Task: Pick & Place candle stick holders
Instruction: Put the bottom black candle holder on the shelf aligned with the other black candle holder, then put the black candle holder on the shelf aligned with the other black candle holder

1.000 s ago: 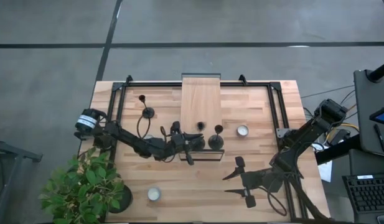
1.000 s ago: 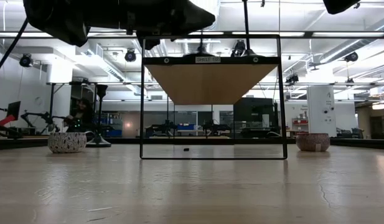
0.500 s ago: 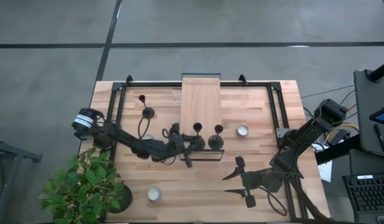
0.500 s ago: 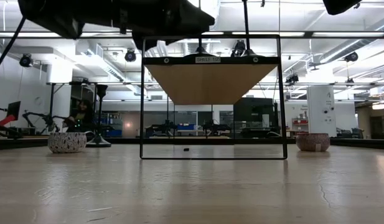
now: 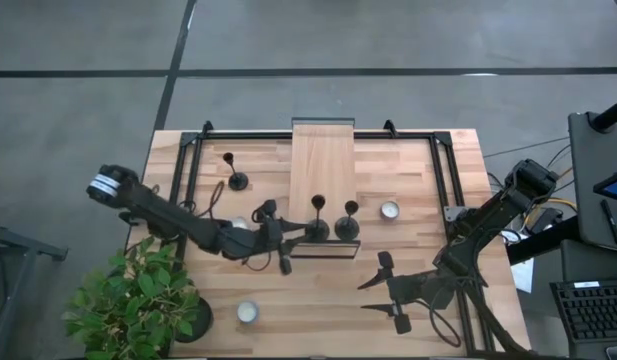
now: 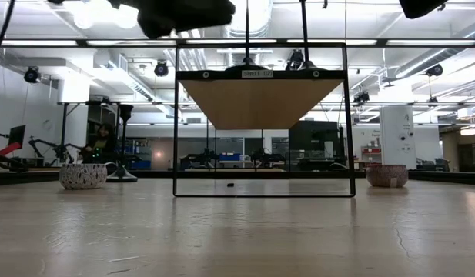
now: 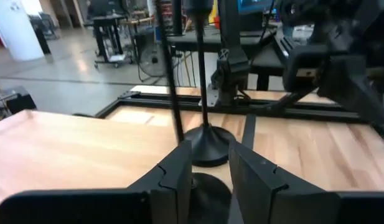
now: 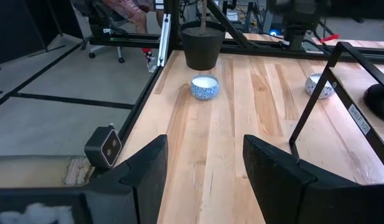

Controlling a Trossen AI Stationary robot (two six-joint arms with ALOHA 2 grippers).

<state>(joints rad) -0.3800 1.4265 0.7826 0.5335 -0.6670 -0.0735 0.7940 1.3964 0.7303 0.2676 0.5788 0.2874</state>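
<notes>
High view shows three candle stick holders: two stand side by side on the front lip of the raised wooden shelf [image 5: 323,170], the left holder [image 5: 317,226] and the right holder [image 5: 347,224] apart from each other, and a third holder [image 5: 235,177] stands alone on the surface [image 5: 418,200], at ten o'clock from the pair and well apart.

At nine o'clock from the left holder, the left pincer [image 5: 284,237] hangs just beside it; in the left wrist view its fingers [image 7: 179,168] stand parted, released, with the holder's disc base between and just ahead of them, not gripped.

At four o'clock from the pair, the right pincer [image 5: 383,288] waits over the surface's front right, its fingers wide apart and empty.

Three small white bowls sit on the surface: one [image 5: 389,210] at three o'clock from the right holder, one [image 5: 247,312] near the front edge, and one [image 5: 238,224] partly under the left arm. Bare wood lies open between the shelf and the front edge. One potted plant [image 5: 138,300] crowds the front left corner.
</notes>
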